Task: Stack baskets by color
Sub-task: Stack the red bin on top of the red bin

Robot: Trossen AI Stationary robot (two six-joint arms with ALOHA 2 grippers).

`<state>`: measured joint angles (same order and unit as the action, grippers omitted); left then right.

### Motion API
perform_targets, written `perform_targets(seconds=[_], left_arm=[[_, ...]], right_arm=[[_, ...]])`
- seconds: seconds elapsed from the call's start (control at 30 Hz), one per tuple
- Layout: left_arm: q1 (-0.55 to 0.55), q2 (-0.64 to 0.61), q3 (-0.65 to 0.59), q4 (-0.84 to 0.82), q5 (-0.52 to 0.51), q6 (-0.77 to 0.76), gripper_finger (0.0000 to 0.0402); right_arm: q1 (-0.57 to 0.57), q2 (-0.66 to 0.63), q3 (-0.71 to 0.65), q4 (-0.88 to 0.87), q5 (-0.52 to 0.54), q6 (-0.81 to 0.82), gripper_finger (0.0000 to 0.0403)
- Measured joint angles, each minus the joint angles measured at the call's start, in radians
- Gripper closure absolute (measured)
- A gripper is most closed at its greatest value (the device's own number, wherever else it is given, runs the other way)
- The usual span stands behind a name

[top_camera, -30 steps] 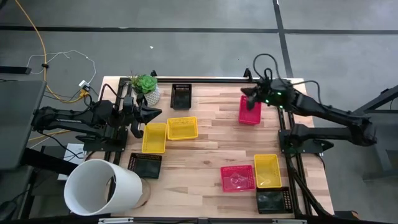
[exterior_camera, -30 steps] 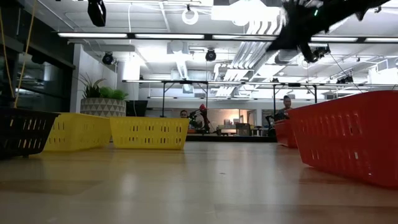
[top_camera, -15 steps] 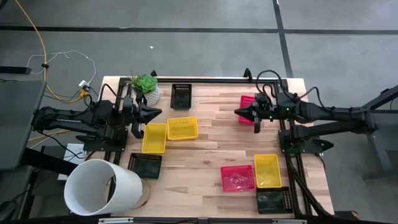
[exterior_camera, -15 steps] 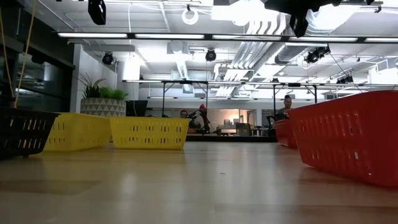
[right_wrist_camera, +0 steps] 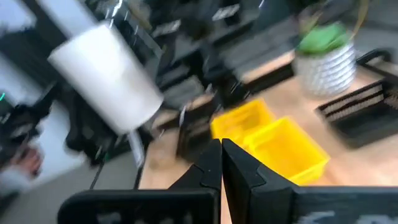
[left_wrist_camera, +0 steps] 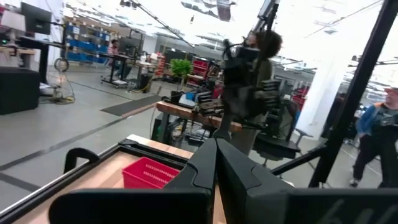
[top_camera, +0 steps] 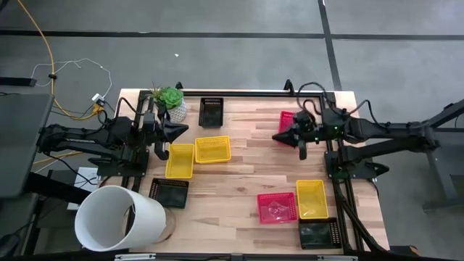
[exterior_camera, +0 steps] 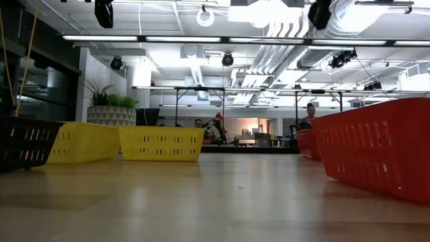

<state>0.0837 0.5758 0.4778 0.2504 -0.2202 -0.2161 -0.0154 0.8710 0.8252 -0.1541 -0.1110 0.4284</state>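
Hovering my right tool, pressed together and empty, beside the far pink basket; its match sits near the desk's front edge. Next I must spread, then pinch a rim. Left tool waits, pressed together.

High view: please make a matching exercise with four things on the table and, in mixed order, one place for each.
Things:
1. potted plant
2. white cylinder
3. right pincer
4. left pincer

Places:
A. beside the far pink-red basket
B. far left corner
C. just above the left yellow baskets
D. near left corner

Pairs: 1-B, 2-D, 3-A, 4-C
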Motion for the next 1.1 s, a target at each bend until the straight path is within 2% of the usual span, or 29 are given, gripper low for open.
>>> perform_targets(seconds=[0.2, 0.33, 0.43, 0.57, 0.67, 0.8, 1.1], left_arm=[[0.0, 0.0, 0.0, 0.0, -0.001, -0.041, 0.0401], [0.0, 0.0, 0.0, 0.0, -0.001, -0.043, 0.0401], [0.0, 0.0, 0.0, 0.0, -0.001, -0.043, 0.0401], [0.0, 0.0, 0.0, 0.0, -0.001, -0.043, 0.0401], [0.0, 0.0, 0.0, 0.0, 0.0, -0.043, 0.0401], [0.0, 0.0, 0.0, 0.0, 0.0, -0.043, 0.0401], [0.0, 0.0, 0.0, 0.0, 0.0, -0.043, 0.0401]], right_arm=[[0.104, 0.18, 0.243, -0.408, -0.004, -0.115, 0.038], [0.178, 0.297, 0.335, -0.632, -0.026, -0.141, 0.0323], [0.238, 0.366, 0.337, -0.738, -0.051, -0.157, 0.0265], [0.307, 0.45, 0.309, -0.769, -0.053, -0.164, 0.0198], [0.346, 0.512, 0.287, -0.753, -0.015, -0.164, 0.0171], [0.385, 0.592, 0.248, -0.722, 0.024, -0.161, 0.0165], [0.429, 0.706, 0.154, -0.634, -0.005, -0.114, 0.0164]])
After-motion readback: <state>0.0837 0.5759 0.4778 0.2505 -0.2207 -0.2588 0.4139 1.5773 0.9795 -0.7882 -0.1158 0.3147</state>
